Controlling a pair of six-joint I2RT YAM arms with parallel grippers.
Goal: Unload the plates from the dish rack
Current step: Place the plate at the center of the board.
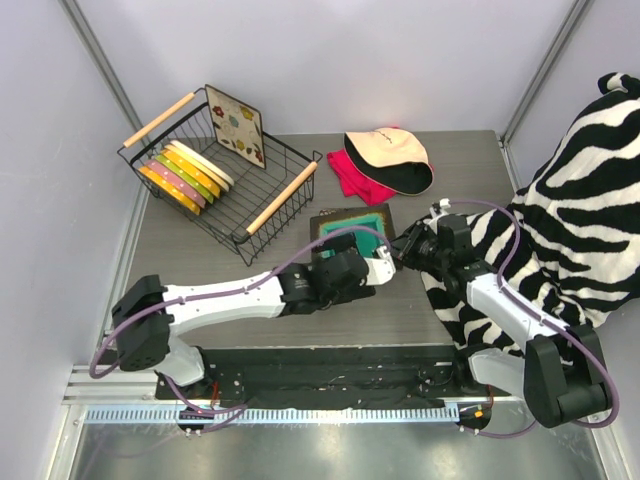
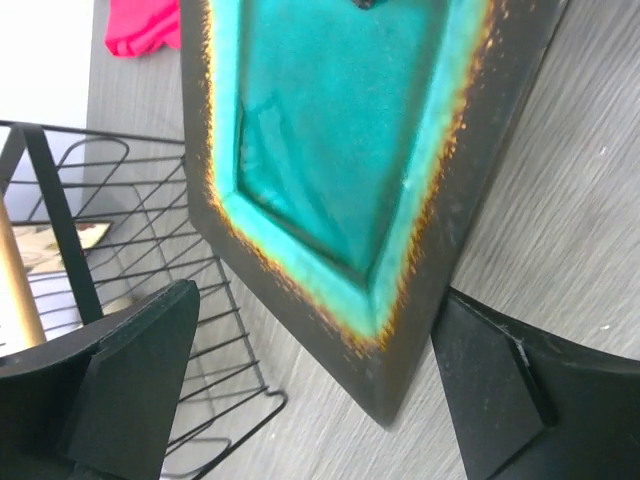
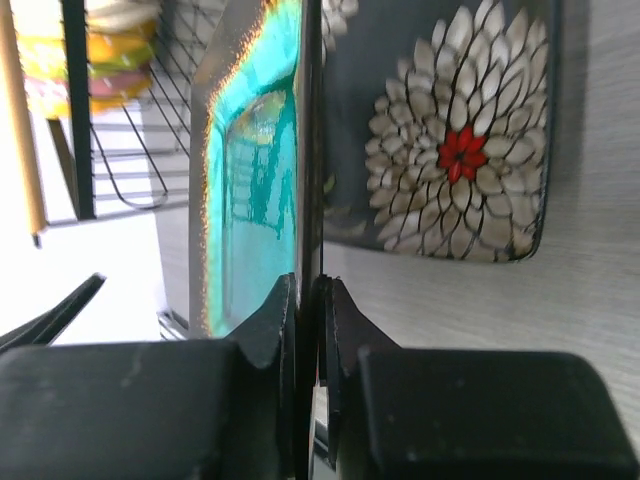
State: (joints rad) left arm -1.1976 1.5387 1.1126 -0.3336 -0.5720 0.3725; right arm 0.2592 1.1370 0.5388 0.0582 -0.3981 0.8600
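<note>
At the far left of the bench sits the dish rack (image 1: 262, 178), a black wire basket with two wooden rod handles. A row of round scalloped plates (image 1: 188, 175) in cream, green, yellow, pink and orange stands on edge in its left half. The square cream plate (image 1: 236, 125) with coloured flowers leans at its far end.

The left arm (image 1: 230, 297) reaches toward mid-bench. Its jaws are released and spread wide, one finger (image 2: 130, 390) on each side of the near corner of a square turquoise plate (image 2: 340, 150) with a dark rim, touching neither side. That plate is outside the rack, just right of it. The right arm (image 1: 500, 300) has its jaws clenched on the plate's rim, holding it at an angle over a dark plate (image 3: 450, 150) with a pale, red-centred flower that lies flat on the bench.

Beyond them a cream-and-black cap (image 1: 390, 158) rests on a red cloth (image 1: 352, 180). A zebra-print cloth (image 1: 580, 220) fills the right edge.
</note>
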